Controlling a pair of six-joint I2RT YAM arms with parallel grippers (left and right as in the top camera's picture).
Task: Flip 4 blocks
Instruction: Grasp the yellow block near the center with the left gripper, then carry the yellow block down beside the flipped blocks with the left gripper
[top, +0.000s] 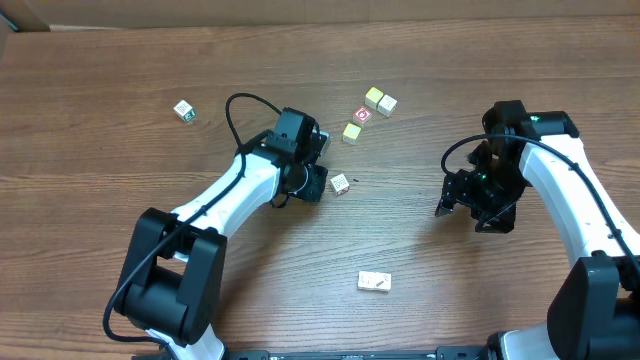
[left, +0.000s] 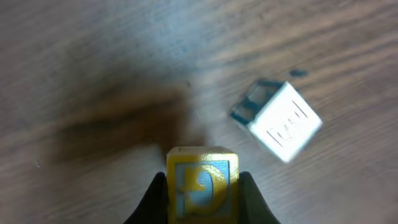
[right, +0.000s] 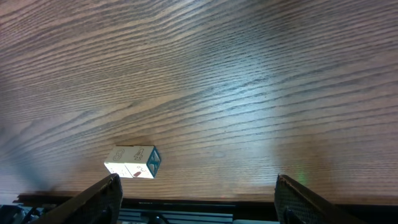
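My left gripper (left: 202, 186) is shut on a yellow block (left: 202, 180) whose blue face carries a yellow letter. A white block (left: 283, 121) with faint print lies tilted on the wood just beyond it to the right; overhead it is the block (top: 339, 184) beside the left gripper (top: 318, 172), whose body hides the held one. Further back lie a yellowish block (top: 351, 132) and two cream blocks (top: 380, 100). My right gripper (top: 470, 212) hangs open with nothing between its fingers. Two joined blocks (right: 132, 162) lie ahead of its left finger (right: 93, 199).
A cube with a red-and-white ring face (top: 362, 116) sits among the back blocks. A cube with green marks (top: 183, 110) lies alone at the far left. The joined pair (top: 374, 282) rests near the table's front edge (right: 199, 202).
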